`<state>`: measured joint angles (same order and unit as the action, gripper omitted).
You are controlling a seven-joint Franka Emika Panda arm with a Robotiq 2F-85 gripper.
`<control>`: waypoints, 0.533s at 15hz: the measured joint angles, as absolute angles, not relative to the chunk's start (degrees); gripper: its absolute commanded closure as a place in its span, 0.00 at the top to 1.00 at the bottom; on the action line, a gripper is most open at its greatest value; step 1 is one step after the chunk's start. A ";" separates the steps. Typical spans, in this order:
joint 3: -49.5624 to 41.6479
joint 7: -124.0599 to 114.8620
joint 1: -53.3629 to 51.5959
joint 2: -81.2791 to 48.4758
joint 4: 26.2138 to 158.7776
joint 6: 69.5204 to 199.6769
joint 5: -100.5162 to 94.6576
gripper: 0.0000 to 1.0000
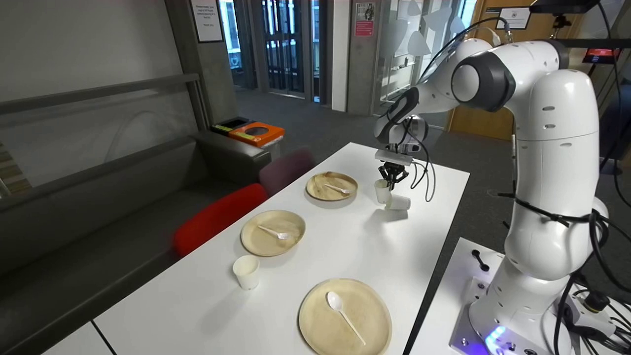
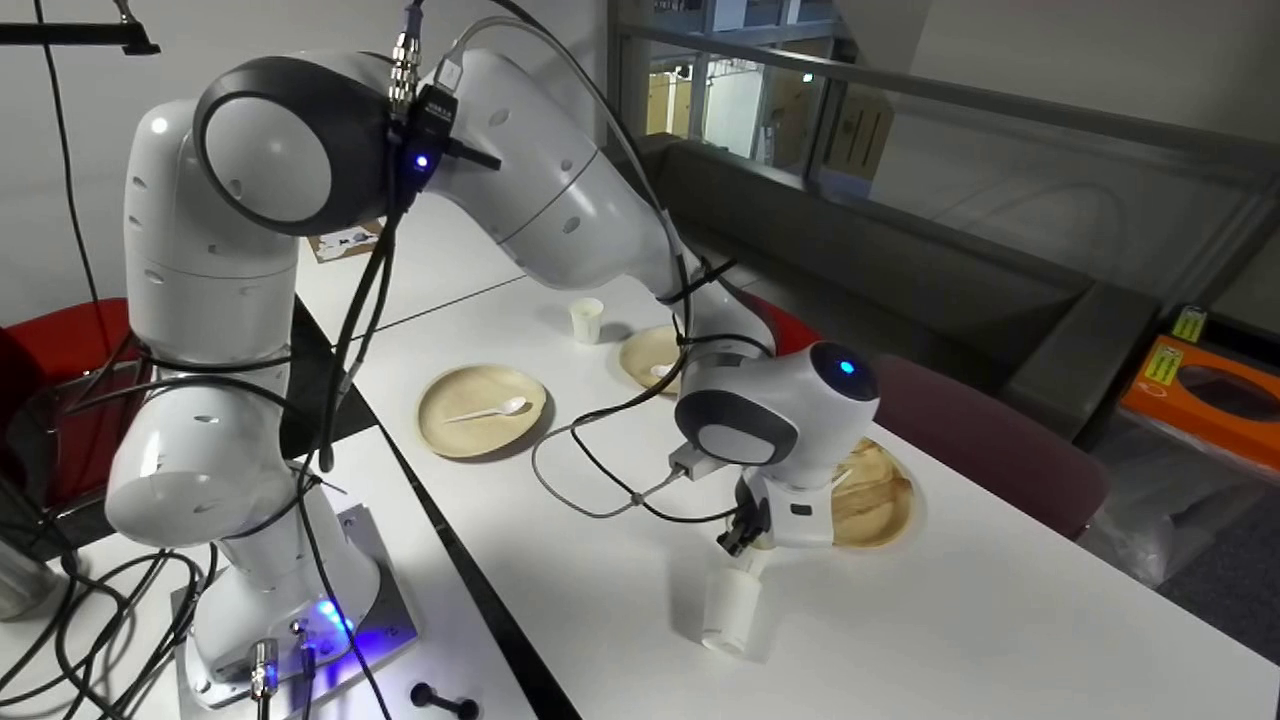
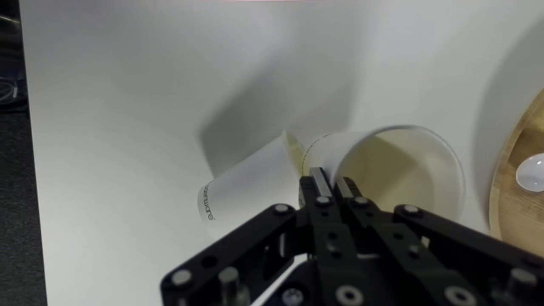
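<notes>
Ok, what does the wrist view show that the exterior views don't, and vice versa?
Only the wrist view: printed lettering on the lying cup.
Only the exterior views: the upright cup, a red chair and the sofa.
Shared: the lying cup, the gripped cup with its wall pinched between the jaws, and a wooden plate holding a white utensil.

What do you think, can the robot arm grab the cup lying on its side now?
Probably not: its gripper pinches the wall of another white cup, close by the open end of the lying cup. It would likely need to let go first.
</notes>
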<state>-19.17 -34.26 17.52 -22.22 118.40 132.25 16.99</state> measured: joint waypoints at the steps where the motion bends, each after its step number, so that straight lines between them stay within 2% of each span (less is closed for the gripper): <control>1: -19.39 -34.26 17.51 -22.21 118.39 132.05 16.84 0.01; 8: -17.98 -33.14 15.55 -20.20 119.14 131.63 16.51 0.01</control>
<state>-17.98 -33.14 15.55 -20.20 119.14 131.63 16.51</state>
